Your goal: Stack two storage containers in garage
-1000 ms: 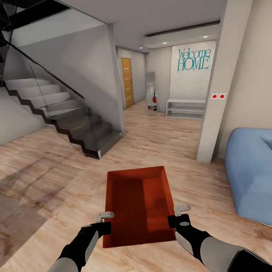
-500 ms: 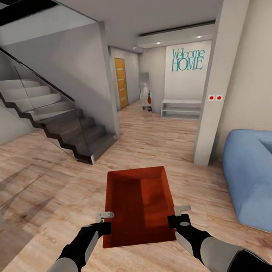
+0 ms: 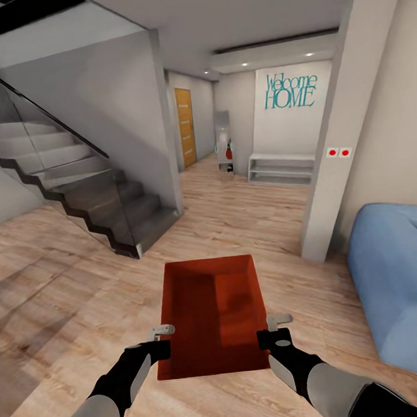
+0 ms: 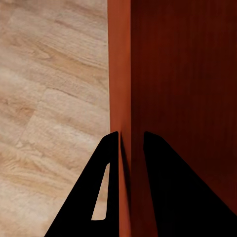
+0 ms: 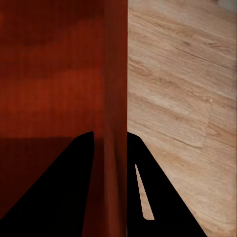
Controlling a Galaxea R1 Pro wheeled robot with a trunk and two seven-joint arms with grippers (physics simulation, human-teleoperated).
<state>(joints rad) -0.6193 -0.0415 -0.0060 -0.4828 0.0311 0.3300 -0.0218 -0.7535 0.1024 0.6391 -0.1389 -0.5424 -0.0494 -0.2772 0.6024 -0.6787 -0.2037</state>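
Orange bin (image 3: 214,314) at lower centre of the head view, carried level above the wood floor (image 3: 71,294): left tool (image 3: 161,337) and right tool (image 3: 274,327) each clamped on a side wall, balancing it for transport.

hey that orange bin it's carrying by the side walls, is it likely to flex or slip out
The storage container probably stays stiff: its walls look straight where the left hand and right hand pinch them. It's empty, so likely light. The walls are smooth and plain, so slipping seems possible.

Home: staircase (image 3: 101,198), sofa (image 3: 399,281), "Welcome HOME" sign (image 3: 291,90)
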